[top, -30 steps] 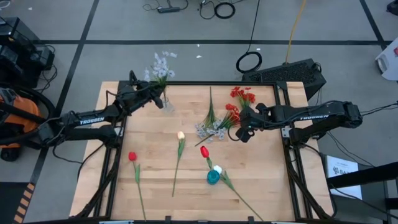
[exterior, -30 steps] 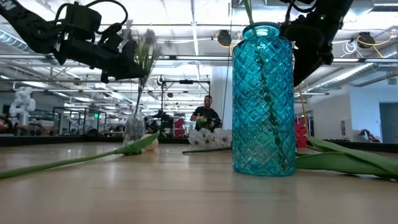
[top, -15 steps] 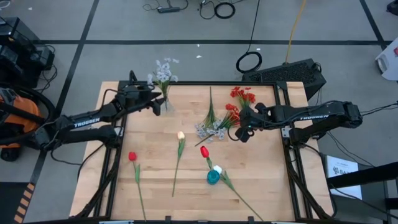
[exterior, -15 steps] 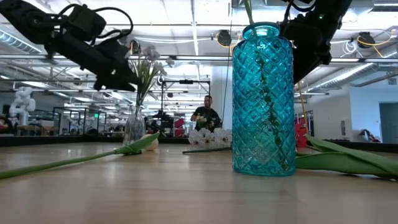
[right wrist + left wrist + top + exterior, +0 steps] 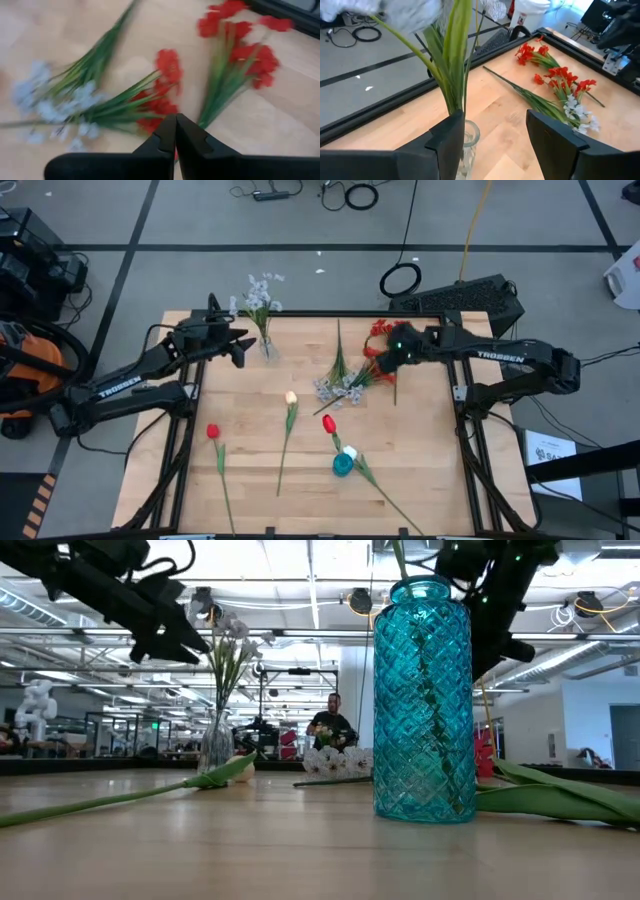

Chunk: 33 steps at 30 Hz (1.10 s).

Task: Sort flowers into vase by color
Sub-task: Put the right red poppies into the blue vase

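From above, the light wooden desk (image 5: 250, 470) has a black frame round its edge. The left gripper (image 5: 240, 351) sits near the far left corner, just beside a small clear glass vase (image 5: 268, 347) that holds a pale bluish-white sprig (image 5: 260, 292). That vase stands close to the far edge. The right gripper (image 5: 384, 356) hangs over a heap of red flower clusters (image 5: 388, 332) near the far right side. A second pale sprig (image 5: 335, 389) lies next to them. A white rosebud (image 5: 291, 397), a red bloom (image 5: 329, 423) and another red bloom (image 5: 212, 431) lie apart in the middle, with bare wood between them. A bright blue patterned glass vase (image 5: 343, 464) stands near the front edge.

From desk height, the blue vase (image 5: 423, 700) is big and upright, with a green stem inside.

The left wrist view shows the left gripper's fingers (image 5: 555, 140) wide apart, holding nothing, next to the clear vase (image 5: 469, 145).

The right wrist view shows the right gripper (image 5: 175, 131) pressed closed, empty, above the red clusters (image 5: 167, 80).
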Available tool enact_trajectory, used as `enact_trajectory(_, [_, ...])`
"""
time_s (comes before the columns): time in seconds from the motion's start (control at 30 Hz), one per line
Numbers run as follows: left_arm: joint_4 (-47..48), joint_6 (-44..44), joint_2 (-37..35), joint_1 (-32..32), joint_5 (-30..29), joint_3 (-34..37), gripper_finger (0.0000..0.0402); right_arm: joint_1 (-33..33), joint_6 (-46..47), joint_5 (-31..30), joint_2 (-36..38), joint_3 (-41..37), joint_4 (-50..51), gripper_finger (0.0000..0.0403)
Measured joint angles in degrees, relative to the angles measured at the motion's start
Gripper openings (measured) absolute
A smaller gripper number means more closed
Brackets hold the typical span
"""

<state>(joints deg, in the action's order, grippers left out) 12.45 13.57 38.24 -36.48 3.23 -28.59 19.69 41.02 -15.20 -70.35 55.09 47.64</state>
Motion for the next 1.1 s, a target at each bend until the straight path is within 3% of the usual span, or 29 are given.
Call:
enact_trajectory(0.33, [8.84, 7.17, -6.21, 6.67, -0.76, -0.41, 0.0217, 12.92, -1.41, 0.19, -5.96, 0.00, 0.54, 0.0081])
enact_trajectory(0.5, [10.66, 10.14, -6.56, 11.48, -3.51, -0.45, 0.0217, 15.09, -1.25, 0.89, -13.45, 0.00, 0.74, 0.0126])
enact_trajectory(0.8, [11.13, 11.62, -6.56, 17.22, -8.40, -0.45, 0.0217, 15.60, -1.75, 8.62, -24.08, 0.00, -0.84, 0.0181])
enact_trajectory(0.97, [11.08, 11.65, -6.51, 18.78, -9.69, -0.45, 0.0217, 15.55, -3.03, 9.62, -29.34, 0.00, -2.09, 0.0184])
enact_trajectory(1.1, [11.08, 11.65, -6.51, 19.52, -9.73, -0.43, 0.0217, 14.94, -4.25, 10.76, -30.05, -2.33, -4.35, 0.0124])
